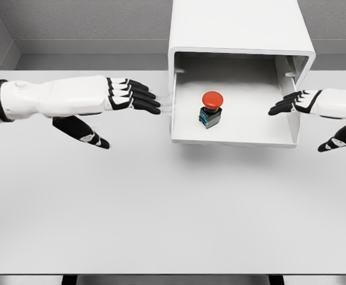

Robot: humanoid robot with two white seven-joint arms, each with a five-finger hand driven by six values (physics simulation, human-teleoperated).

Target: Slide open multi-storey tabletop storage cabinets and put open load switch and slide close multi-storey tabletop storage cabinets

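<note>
A white storage cabinet [242, 27] stands at the back of the table, its drawer [232, 138] slid out toward me. Inside the drawer sits the load switch [211, 109], a dark body with a red mushroom button on top. My left hand [134, 95] hovers just left of the drawer's left wall, fingers stretched out flat, thumb hanging below, holding nothing. My right hand [292, 104] reaches in from the right, its black fingertips at the drawer's right wall, fingers extended and holding nothing.
The white tabletop [161, 208] stretches wide in front of the drawer. Grey walls close off the back behind the cabinet.
</note>
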